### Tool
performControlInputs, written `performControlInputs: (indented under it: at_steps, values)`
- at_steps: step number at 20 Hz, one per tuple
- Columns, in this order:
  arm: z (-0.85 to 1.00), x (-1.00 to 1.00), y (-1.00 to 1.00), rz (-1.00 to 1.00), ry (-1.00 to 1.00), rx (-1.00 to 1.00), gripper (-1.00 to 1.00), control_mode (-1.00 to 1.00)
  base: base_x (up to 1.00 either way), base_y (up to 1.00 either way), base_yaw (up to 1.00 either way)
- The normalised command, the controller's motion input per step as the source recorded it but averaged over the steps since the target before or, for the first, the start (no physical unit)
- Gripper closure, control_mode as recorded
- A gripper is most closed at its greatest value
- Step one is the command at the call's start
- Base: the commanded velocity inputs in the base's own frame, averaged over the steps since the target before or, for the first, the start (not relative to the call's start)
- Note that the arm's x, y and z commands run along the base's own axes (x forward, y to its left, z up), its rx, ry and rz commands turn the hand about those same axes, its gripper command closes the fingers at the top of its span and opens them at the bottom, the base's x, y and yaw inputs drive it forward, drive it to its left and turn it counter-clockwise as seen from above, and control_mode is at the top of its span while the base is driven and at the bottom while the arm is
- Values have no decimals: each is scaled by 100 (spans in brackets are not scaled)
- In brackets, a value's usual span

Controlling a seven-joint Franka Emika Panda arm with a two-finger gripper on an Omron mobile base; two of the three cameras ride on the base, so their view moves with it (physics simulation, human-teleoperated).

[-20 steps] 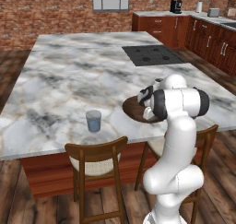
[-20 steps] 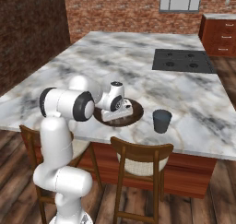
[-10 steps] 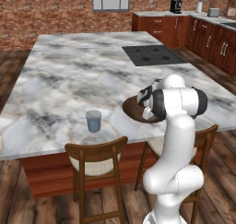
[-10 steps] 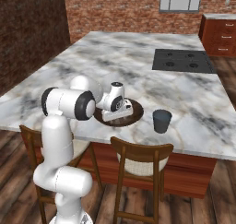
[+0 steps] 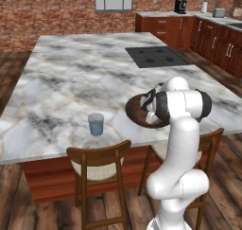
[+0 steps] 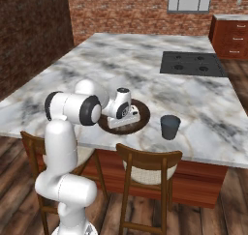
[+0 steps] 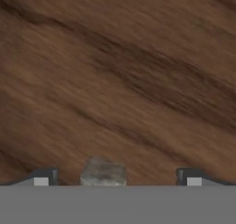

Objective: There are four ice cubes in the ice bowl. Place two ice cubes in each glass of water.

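Observation:
The ice bowl (image 6: 143, 114) is a wide dark wooden bowl near the counter's front edge, also seen in the left base view (image 5: 134, 111). My gripper (image 7: 117, 178) reaches down into it and is open, with its fingertips (image 7: 46, 176) far apart just above the bowl's wooden bottom. One pale ice cube (image 7: 103, 173) lies between them, left of the middle, touching neither tip. A lighter glass of water (image 5: 96, 123) stands left of the bowl. A darker glass of water (image 6: 170, 126) stands to its right. My arm hides the other ice cubes in both base views.
A black cooktop (image 5: 155, 57) is set into the marble counter (image 5: 71, 82) behind the bowl. Two wooden chairs (image 5: 98, 163) (image 6: 147, 165) stand at the counter's front edge, beside my base. Cabinets line the back right wall.

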Motion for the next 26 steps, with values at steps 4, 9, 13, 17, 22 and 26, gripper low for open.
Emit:
performControlInputs:
  at_steps: [4, 9, 13, 17, 22, 26]
  values:
    - [-15, 0, 0, 0, 0, 0, 100, -100, 0, 0, 0]
    - [-20, 0, 0, 0, 0, 0, 100, -100, 0, 0, 0]
    - [-21, 0, 0, 0, 0, 0, 100, -100, 0, 0, 0]
    - [-16, 0, 0, 0, 0, 0, 100, -100, 0, 0, 0]
    - [5, -18, -4, -5, -2, 0, 100, -100, 0, 0, 0]
    - [39, -20, -6, -11, 0, 0, 100, -100, 0, 0, 0]
